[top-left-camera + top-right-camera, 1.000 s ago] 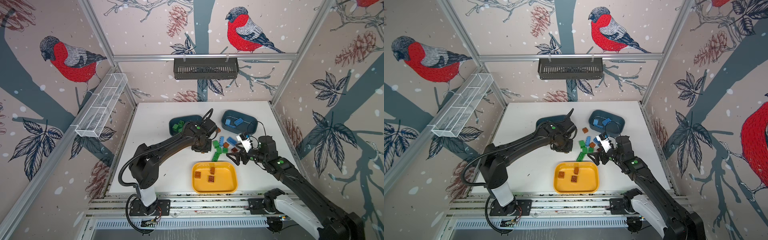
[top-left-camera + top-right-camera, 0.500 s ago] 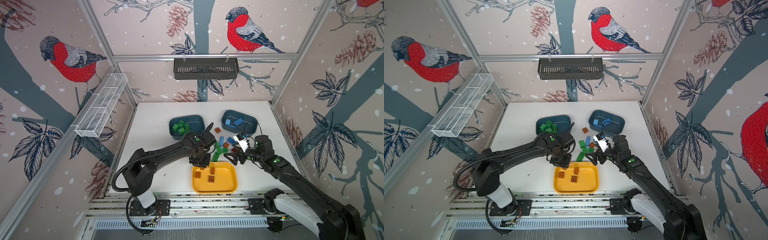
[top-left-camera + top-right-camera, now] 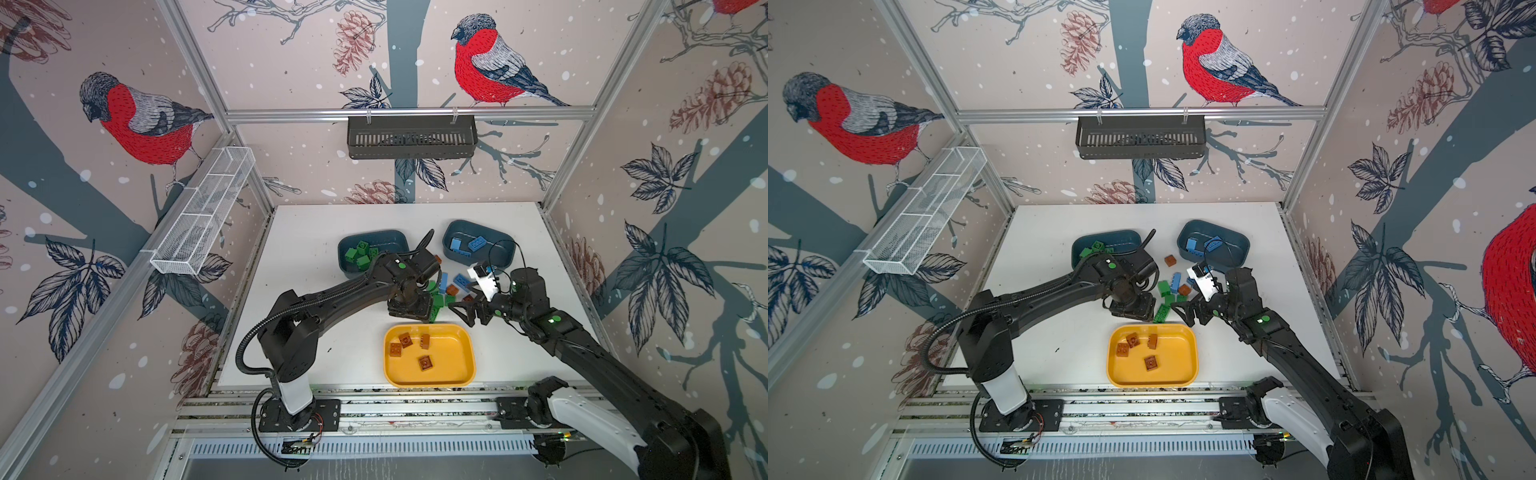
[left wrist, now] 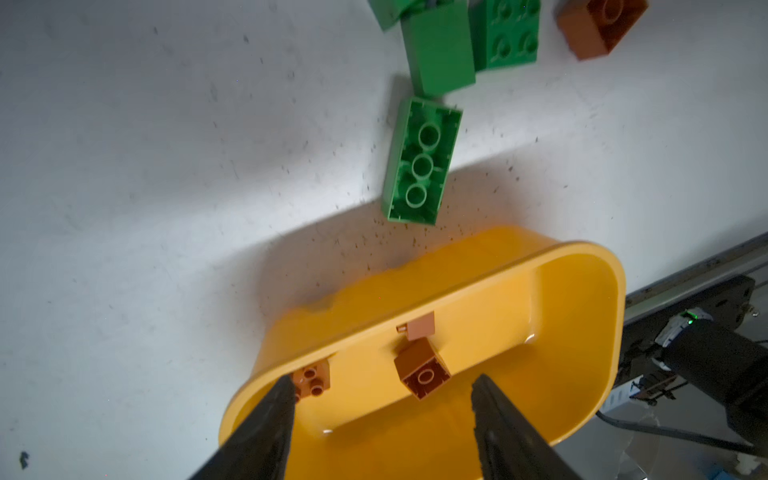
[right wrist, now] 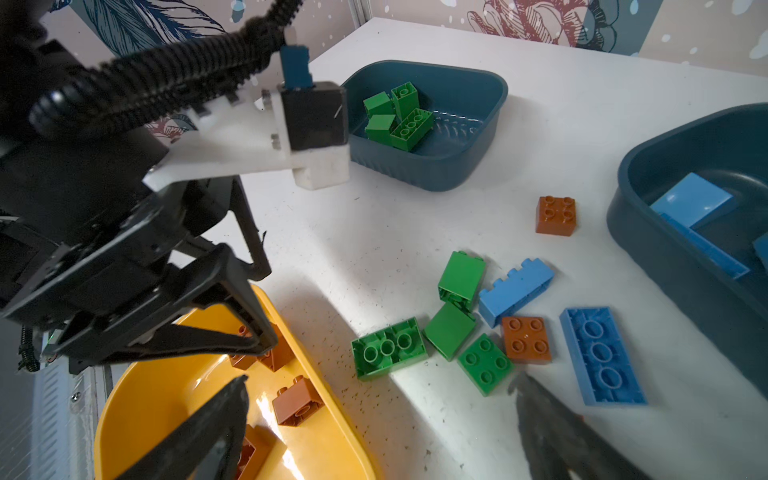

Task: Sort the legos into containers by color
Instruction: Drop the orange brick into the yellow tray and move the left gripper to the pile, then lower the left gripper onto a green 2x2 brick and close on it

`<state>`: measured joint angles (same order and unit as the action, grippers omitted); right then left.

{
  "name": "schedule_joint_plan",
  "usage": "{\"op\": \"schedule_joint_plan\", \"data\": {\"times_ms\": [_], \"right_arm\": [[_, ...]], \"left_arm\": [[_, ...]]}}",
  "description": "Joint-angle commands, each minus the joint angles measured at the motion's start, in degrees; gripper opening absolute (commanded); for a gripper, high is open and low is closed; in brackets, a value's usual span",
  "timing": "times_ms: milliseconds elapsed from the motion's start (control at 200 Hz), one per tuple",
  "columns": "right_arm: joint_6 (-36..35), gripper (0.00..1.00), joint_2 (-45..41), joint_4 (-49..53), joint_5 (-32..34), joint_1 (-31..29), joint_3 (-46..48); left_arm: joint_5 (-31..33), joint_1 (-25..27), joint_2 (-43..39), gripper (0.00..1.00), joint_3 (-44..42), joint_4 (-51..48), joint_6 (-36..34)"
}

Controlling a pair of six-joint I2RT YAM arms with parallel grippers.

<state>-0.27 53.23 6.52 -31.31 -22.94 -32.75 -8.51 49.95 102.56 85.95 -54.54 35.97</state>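
We see the yellow tray (image 4: 573, 324) as glossy plastic throwing bright highlights, the legos (image 5: 388, 347) as smooth, shiny plastic, the teal tubs (image 5: 415, 166) as duller plastic, and the white surface (image 5: 415, 232) as matt, speckled with fine dark grit.

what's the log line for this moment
left gripper: open by yellow rounded plastic tray; right gripper: open, empty; tray: four brown lego bricks; white table: green, blue, brown bricks unsorted

Robot lab booth: aluminium frame (image 3: 291, 114), wallpapered walls (image 3: 104, 291), mounting rails (image 3: 415, 409).
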Motion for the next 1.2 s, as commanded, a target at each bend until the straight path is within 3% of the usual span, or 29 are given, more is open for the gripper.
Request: {"op": "schedule_joint_plan", "data": {"times_ms": [0, 230, 650, 941, 1196], "right_arm": [[-1.3, 0.99, 0.0, 1.5, 2.3, 0.2, -1.1], [-0.9, 1.00, -1.5, 2.6, 4.9, 1.6, -0.8], [-0.5, 0.99, -3.7, 3.0, 5.2, 4.3, 0.2], [-0.9, 1.00, -3.7, 3.4, 4.8, 5.7, 0.5], [-1.0, 0.99, -4.3, 3.8, 4.5, 6.4, 0.9]], "left_arm": [[2.5, -2.0, 2.9, 0.68, 3.5, -0.2, 0.1], [3.1, -3.2, 13.6, 0.68, 15.6, 4.1, 5.2], [5.7, -5.3, 24.6, 0.65, 20.7, 10.2, 14.3], [6.7, -5.3, 29.1, 0.62, 24.2, 8.6, 14.8], [9.7, -5.2, 28.1, 0.57, 22.3, 5.6, 12.4]]}}
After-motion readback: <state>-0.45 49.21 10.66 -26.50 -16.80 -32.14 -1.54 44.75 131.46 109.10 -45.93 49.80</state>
